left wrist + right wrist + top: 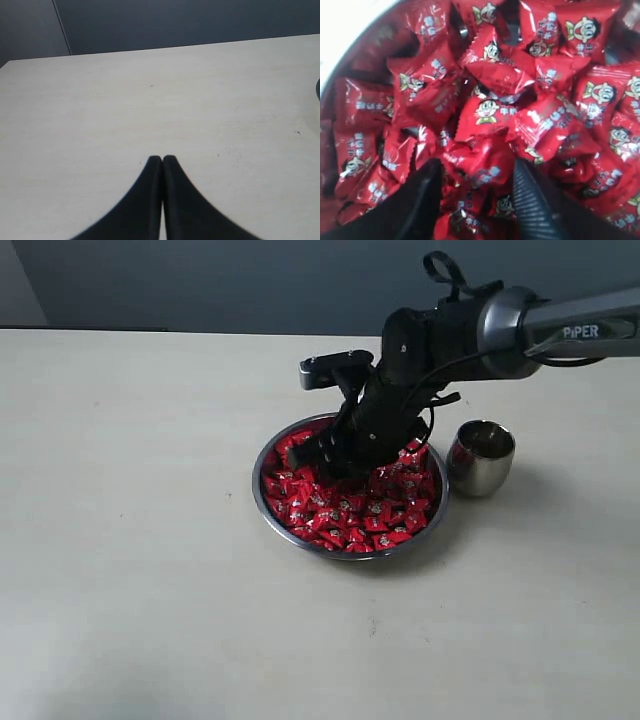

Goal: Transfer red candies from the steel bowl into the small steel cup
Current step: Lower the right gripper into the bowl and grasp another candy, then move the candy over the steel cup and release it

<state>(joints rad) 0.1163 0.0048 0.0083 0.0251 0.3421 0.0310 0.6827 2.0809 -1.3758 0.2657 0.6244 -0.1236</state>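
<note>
Right wrist view puts the right gripper sunk among the red candies, fingers apart astride a few, seemingly poised to pinch. Uncounted dozens fill the one steel bowl; one small steel cup waits just beside it. The left gripper, fingers together, idles apart.

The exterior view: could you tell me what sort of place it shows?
Probably a robot test bench: a pale table, plain dark wall, and a robot arm over the steel bowl of red candies.
</note>
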